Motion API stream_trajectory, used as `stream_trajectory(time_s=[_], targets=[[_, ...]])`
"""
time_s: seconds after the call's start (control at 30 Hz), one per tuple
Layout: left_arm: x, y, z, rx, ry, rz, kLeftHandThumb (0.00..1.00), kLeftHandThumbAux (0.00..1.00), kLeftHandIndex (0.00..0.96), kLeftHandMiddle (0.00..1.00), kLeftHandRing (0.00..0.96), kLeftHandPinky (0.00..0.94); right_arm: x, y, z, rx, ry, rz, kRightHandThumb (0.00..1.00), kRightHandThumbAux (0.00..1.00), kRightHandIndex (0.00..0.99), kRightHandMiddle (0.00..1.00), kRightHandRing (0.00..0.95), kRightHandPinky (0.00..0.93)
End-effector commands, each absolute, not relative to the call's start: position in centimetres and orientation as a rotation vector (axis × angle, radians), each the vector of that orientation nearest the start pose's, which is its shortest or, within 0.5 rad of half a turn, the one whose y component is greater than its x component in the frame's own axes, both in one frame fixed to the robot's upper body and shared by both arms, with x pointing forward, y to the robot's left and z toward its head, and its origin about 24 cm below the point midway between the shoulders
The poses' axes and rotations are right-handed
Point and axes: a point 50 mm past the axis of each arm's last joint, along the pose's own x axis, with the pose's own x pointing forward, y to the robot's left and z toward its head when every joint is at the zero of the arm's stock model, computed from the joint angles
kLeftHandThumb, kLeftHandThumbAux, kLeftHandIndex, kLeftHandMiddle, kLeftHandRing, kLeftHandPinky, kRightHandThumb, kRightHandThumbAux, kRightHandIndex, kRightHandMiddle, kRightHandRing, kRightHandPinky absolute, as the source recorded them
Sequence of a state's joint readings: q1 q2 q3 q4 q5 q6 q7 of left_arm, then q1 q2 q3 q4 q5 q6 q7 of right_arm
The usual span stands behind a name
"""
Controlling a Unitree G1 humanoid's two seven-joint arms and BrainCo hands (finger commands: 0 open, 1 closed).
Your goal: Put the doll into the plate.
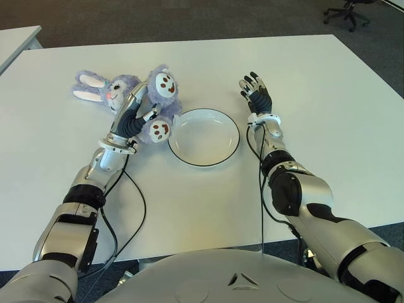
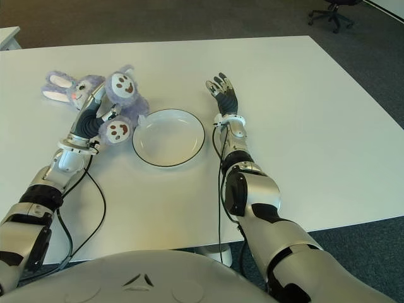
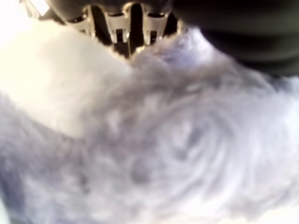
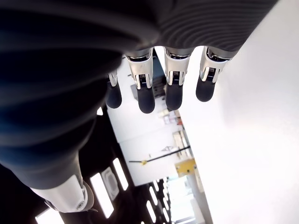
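Purple plush fills my left wrist view, so I read the left hand [image 1: 134,117] as down on the doll [image 1: 136,95], its fingers [image 3: 119,30] pressed into the fur. From the head camera the bunny lies on the white table [image 1: 328,113], just beside the plate [image 1: 203,137] on its left side, one foot near the rim; I cannot tell whether they touch. Thumb and fingers are at the body between the two feet, though whether they have closed around it, and how firmly, I cannot judge.

I take this as the grasping step, with the carry not yet begun. The plate is bare. Next I would need a firm grip on the toy, then to lift it clear of the tabletop, swing it a short way to the right over the rim, and release so the bulk settles inside.

My right hand [image 1: 255,93] shows to the right of the plate, fingers spread and holding nothing.
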State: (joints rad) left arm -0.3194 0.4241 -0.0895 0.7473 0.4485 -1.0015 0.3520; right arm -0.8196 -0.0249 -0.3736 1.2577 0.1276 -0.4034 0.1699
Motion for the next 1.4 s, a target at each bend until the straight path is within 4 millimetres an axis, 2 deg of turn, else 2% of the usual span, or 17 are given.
stream_trajectory(time_s=[0.03, 0.7, 1.4], targets=[[26.1, 18.5, 1.8, 0.569, -0.463, -0.137, 0.512, 0.253, 0.085, 0.195, 0.167, 0.135, 34.3, -13.6, -0.6, 0.346, 0.248, 0.009, 0.342, 0.723, 0.090, 0.117, 0.080, 0.081], [26.7, 17.9, 1.8, 0.564, -0.467, -0.104, 0.538, 0.263, 0.099, 0.226, 0.200, 0.190, 34.3, -13.6, -0.6, 0.348, 0.244, 0.004, 0.331, 0.744, 0.082, 0.103, 0.071, 0.074], [27.0, 17.3, 2.1, 0.554, -0.499, -0.109, 0.501, 0.248, 0.099, 0.219, 0.185, 0.160, 34.3, -13.5, -0.5, 0.359, 0.250, 0.006, 0.368, 0.725, 0.090, 0.111, 0.078, 0.085]])
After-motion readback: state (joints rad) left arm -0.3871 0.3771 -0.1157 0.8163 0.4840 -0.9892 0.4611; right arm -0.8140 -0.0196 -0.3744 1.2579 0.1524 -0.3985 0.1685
